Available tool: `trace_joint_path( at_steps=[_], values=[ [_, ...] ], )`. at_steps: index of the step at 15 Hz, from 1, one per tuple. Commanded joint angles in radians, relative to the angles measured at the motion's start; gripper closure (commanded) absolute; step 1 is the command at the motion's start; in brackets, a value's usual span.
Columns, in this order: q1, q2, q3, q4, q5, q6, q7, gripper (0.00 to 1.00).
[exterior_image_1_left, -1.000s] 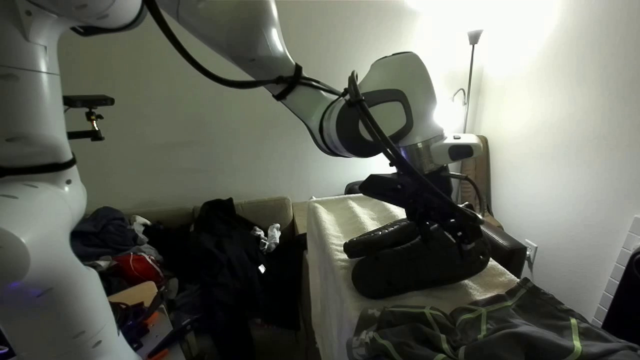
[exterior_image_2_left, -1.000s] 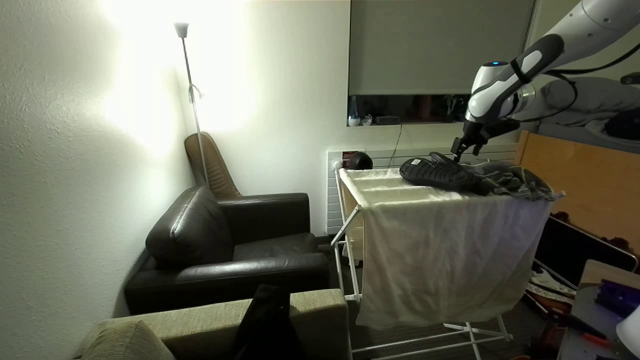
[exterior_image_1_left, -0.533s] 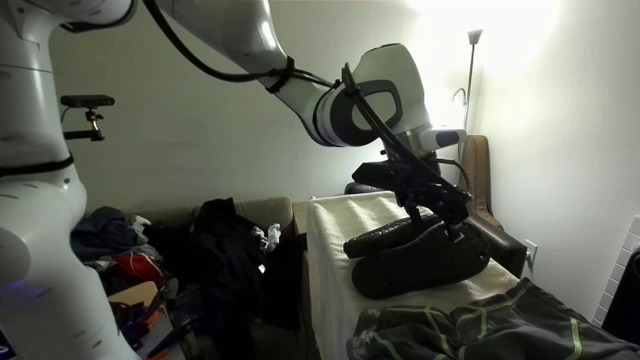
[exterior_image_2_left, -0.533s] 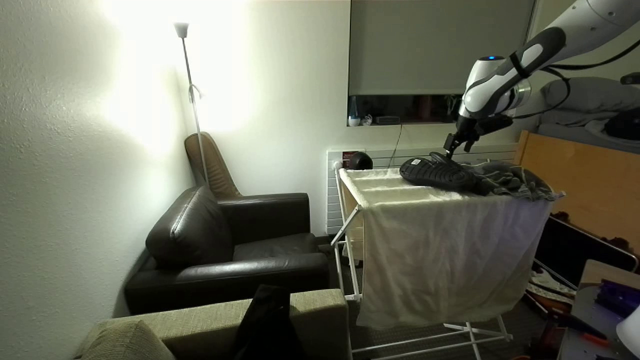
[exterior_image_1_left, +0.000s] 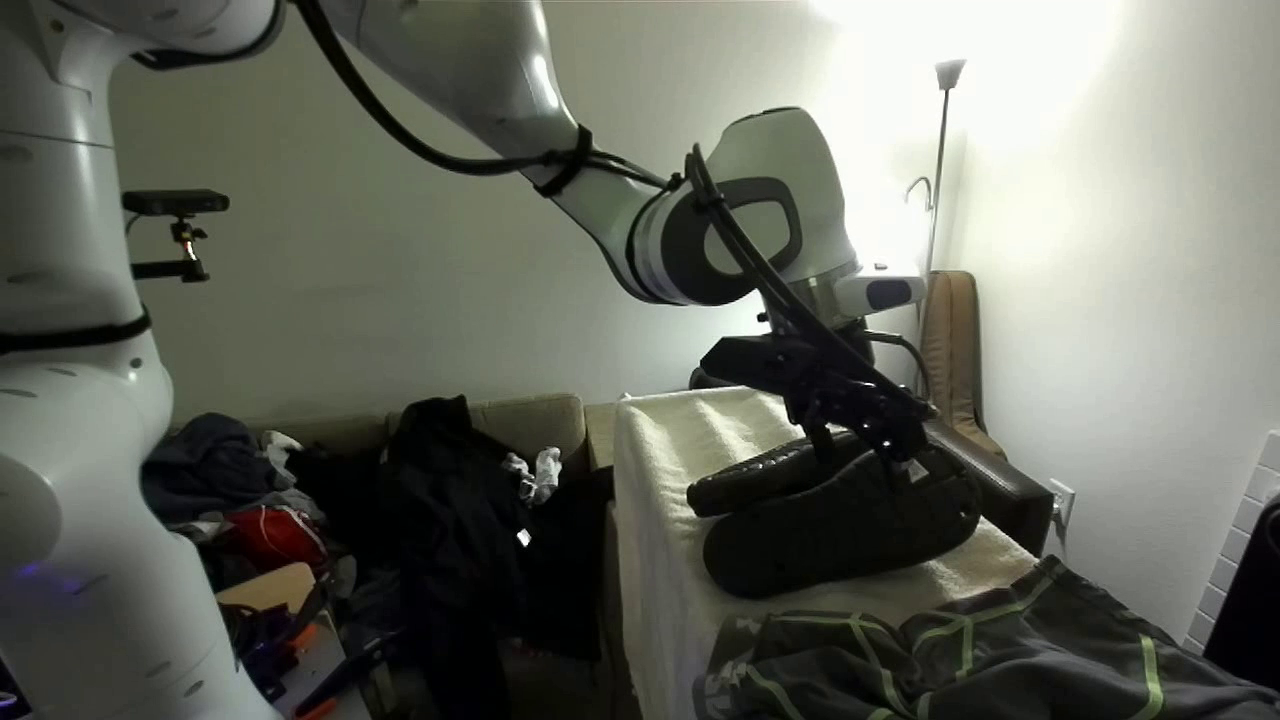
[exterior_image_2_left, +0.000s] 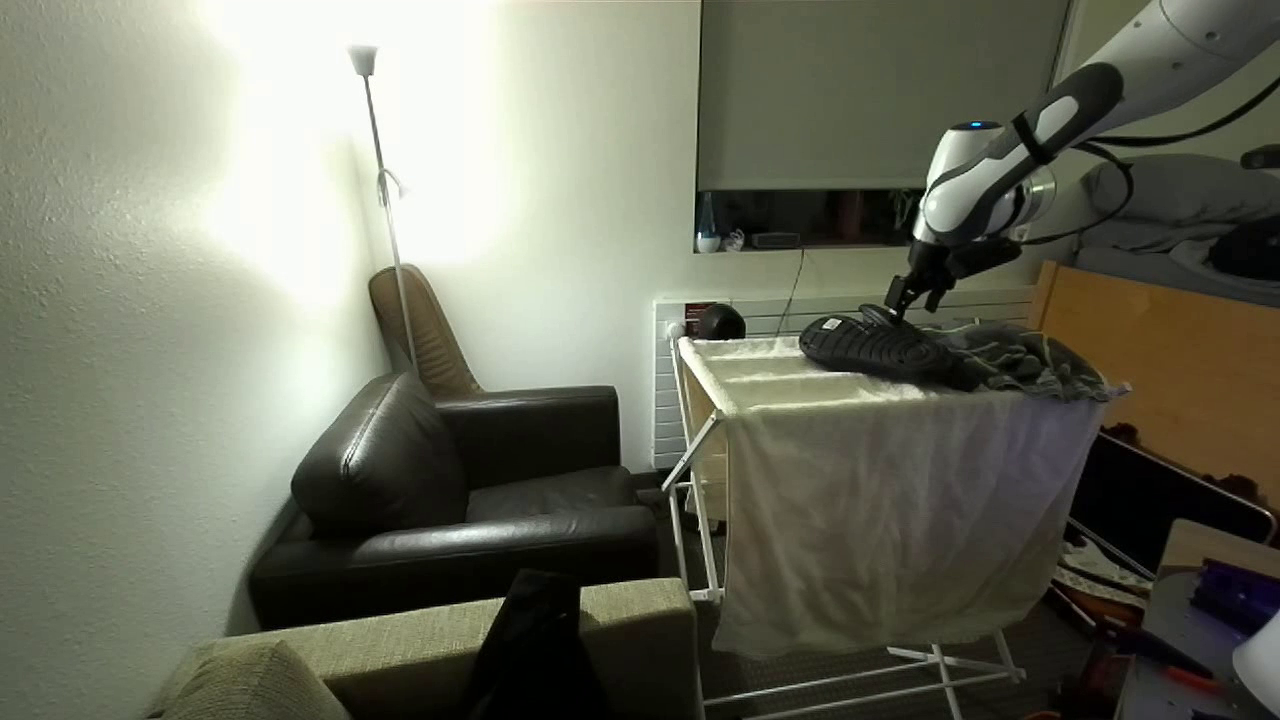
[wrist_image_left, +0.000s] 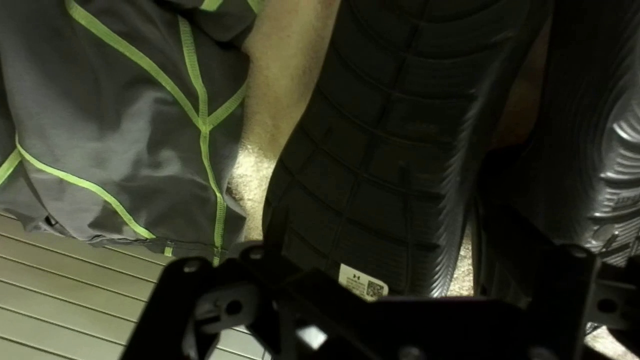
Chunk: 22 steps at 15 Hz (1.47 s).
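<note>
My gripper (exterior_image_1_left: 862, 468) is open and empty, tilted just above a pair of black sandals; it also shows in an exterior view (exterior_image_2_left: 912, 308). The near sandal (exterior_image_1_left: 830, 535) lies tipped with its grooved sole outward. In the wrist view the sole (wrist_image_left: 380, 140) fills the middle, with a white label (wrist_image_left: 362, 284) at its heel end. The gripper's fingers (wrist_image_left: 390, 220) appear on either side of that heel end; I cannot tell whether they touch it. The other sandal (exterior_image_1_left: 765, 475) lies beside it, also at the right of the wrist view (wrist_image_left: 590, 150).
A cream towel (exterior_image_2_left: 890, 520) covers a white drying rack (exterior_image_2_left: 700, 540) under the sandals. A dark grey garment with green seams (exterior_image_1_left: 950, 650) lies beside them, also in the wrist view (wrist_image_left: 120, 125). A leather armchair (exterior_image_2_left: 540, 540) and a lamp (exterior_image_2_left: 385, 190) stand beyond the rack.
My gripper first rose off the sandals and shifted left in an exterior view, then came down slightly. The sandals and the garment have not moved.
</note>
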Motion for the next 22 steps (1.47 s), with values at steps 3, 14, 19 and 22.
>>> trace_joint_path(
  at_steps=[3, 14, 19, 22],
  values=[
    [-0.011, 0.018, 0.003, -0.014, 0.005, 0.039, -0.05, 0.0],
    [0.015, 0.027, -0.05, -0.031, -0.188, 0.149, 0.003, 0.0],
    [0.009, 0.002, -0.005, -0.057, -0.119, 0.125, -0.05, 0.0],
    [0.006, -0.004, 0.027, -0.073, -0.058, 0.114, -0.068, 0.0]
  ],
)
